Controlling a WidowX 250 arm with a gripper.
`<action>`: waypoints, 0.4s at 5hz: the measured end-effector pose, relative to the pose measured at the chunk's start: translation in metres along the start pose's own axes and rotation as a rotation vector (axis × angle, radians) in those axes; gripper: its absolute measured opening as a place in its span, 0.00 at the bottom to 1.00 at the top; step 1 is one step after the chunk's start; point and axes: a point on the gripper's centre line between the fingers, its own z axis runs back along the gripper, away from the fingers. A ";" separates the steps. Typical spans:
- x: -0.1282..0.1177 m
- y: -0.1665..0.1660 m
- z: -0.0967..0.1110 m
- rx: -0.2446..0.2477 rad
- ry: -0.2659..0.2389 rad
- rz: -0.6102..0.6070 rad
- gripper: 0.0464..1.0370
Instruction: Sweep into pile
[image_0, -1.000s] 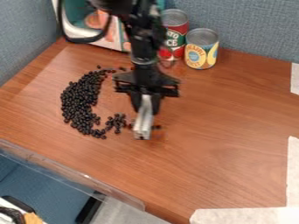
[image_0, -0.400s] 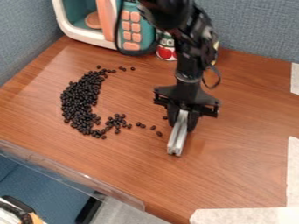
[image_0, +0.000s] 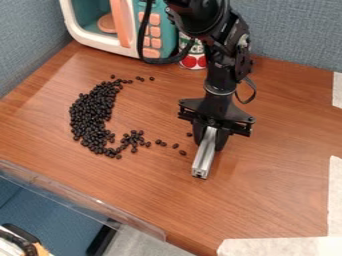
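Pincer (image_0: 210, 138) clamped on metal bar (image_0: 204, 161) — black beans (image_0: 92, 114) mostly to view's L, a few nr it.

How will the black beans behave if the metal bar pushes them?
The black beans would probably roll or scatter, being small and rounded. Beans in the dense heap may move together, while loose ones near the metal bar could slip away singly.

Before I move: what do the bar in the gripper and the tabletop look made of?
Bar: probably bare aluminum, satin; silvery grey with lengthwise grooves. Tabletop: wood or wood-look laminate, slight sheen; reddish-brown with streaky grain.
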 end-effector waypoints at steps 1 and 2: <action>-0.002 0.014 -0.001 0.004 -0.025 0.017 0.33; -0.007 0.033 -0.002 0.025 -0.033 0.025 0.33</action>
